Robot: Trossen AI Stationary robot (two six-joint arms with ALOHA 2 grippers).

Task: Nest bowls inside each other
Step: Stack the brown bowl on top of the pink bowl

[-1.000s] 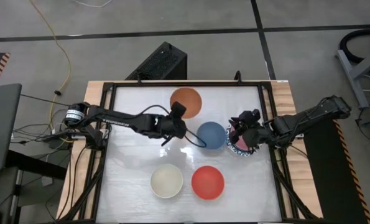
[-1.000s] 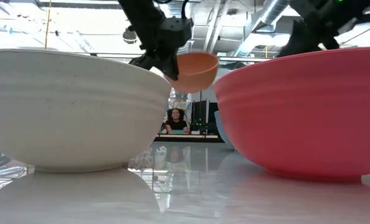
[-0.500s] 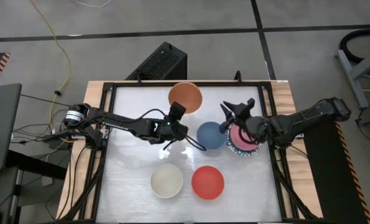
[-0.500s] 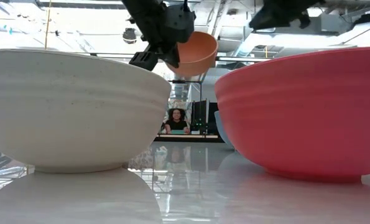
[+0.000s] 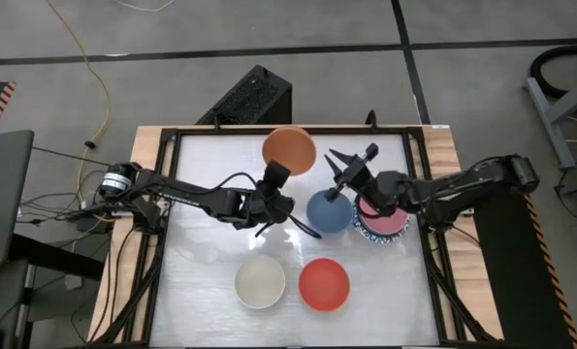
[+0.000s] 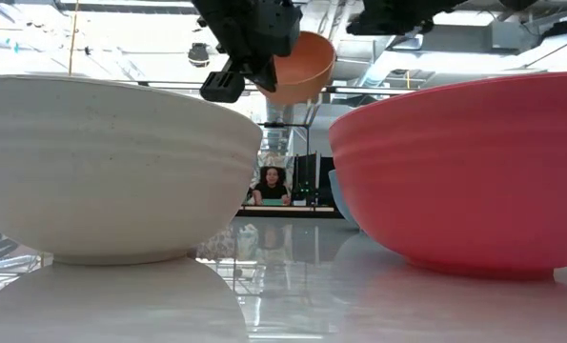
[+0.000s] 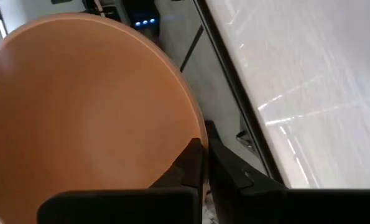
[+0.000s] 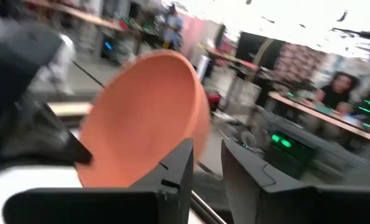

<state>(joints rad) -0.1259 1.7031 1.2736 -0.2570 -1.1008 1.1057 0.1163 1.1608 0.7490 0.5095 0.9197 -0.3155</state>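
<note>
From above, the left pincer (image 5: 275, 176) was clamped on the orange bowl's (image 5: 289, 148) rim at the worktop's (image 5: 210, 252) far edge. The right pincer (image 5: 351, 166), fingers apart and empty, hovered above the blue bowl (image 5: 327, 210). At table height, cream bowl (image 6: 111, 167) and red bowl (image 6: 464, 171) stood nearest.

- Black box (image 5: 252, 97) on the floor just beyond the table's (image 5: 210, 281) far edge.
- Yellow cable (image 5: 92, 73) trails across the floor past the far-left corner.
- A person (image 6: 271, 185) sits in the room behind.
</note>
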